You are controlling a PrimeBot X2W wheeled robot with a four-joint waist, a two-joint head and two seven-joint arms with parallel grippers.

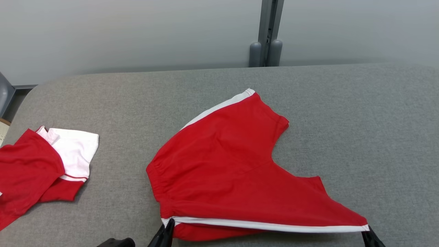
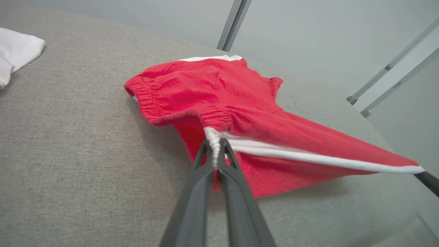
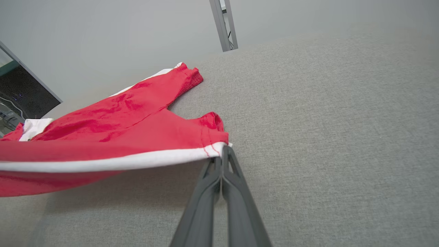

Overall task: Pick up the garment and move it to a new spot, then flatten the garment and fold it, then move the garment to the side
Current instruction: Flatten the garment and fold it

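Red cloth formed the garment (image 1: 226, 164), a pair of shorts with white side stripes. Head view: its far part lay on the grey fabric-covered desk (image 1: 343, 103), slightly right of centre, while its near striped edge was raised and drawn straight between the two grippers. The left gripper (image 1: 167, 228) was closed on the waistband end of that stripe. The right gripper (image 1: 368, 235) met the leg-hem end at the lower right, its tips largely cut off by the frame. A second red-and-white garment (image 1: 44, 164) lay well apart at the desk's left edge, untouched.

Left wrist view: the left gripper (image 2: 215, 147) had its fingers pressed together on the gathered white corner of the waistband, with no gap visible. The stripe ran taut from there to the right gripper (image 2: 427, 180), and a shadow beneath the near edge showed it clear of the desk.

Right wrist view: the right gripper (image 3: 221, 154) was clamped on the hem corner where the white stripe ended.

Judged step: flattening, or the opening of the fold, with both corners secured. The next move would call for both grippers to travel together at equal tension, keeping the edge straight, so that the cloth settles without wrinkles and neither corner slips free
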